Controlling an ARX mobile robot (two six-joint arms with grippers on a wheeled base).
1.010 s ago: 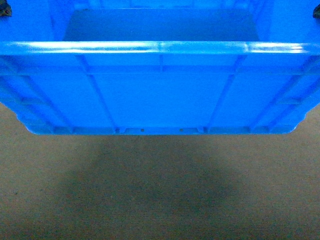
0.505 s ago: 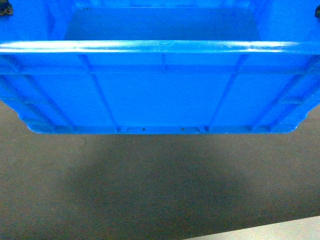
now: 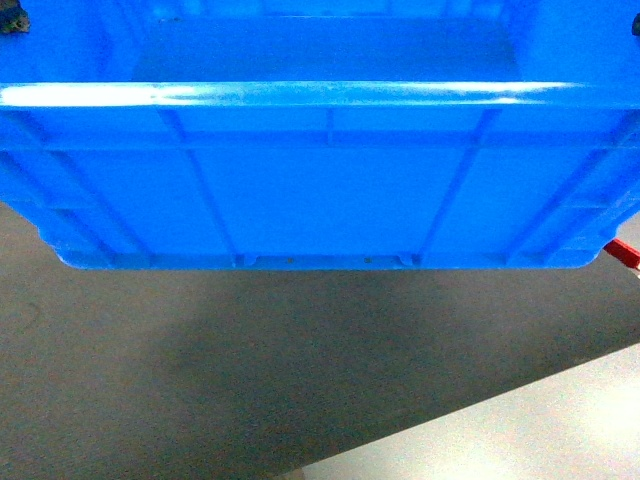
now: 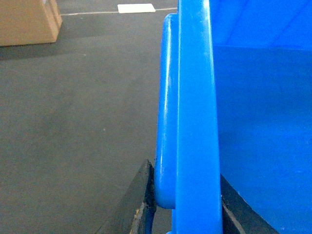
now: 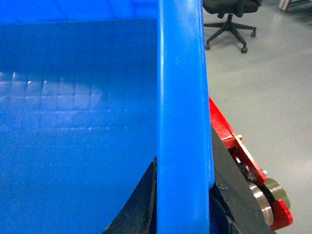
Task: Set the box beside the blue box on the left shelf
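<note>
The box [image 3: 320, 175], a big bright blue open crate with ribbed walls, hangs above the floor and fills the upper head view. My left gripper [image 4: 187, 204] is shut on its left rim [image 4: 195, 122], one black finger [image 4: 139, 207] outside and one inside the wall. On the opposite side my right gripper [image 5: 183, 200] is shut on the right rim [image 5: 183, 97], its fingers [image 5: 139, 204] pressed to both faces. Only dark slivers of the grippers show at the head view's top corners. The left shelf and the other blue box are out of view.
Dark carpet [image 3: 250, 370] lies under the crate, meeting pale grey floor [image 3: 540, 430] at the lower right. A red metal part with a steel roller [image 5: 253, 180] sits just right of the crate. An office chair [image 5: 229, 19] stands beyond it. A cardboard box [image 4: 27, 22] stands far left.
The floor under the crate has slid: pale floor has spread in from the lower right and a red part has appeared at the right edge. The crate keeps its place between both grippers.
</note>
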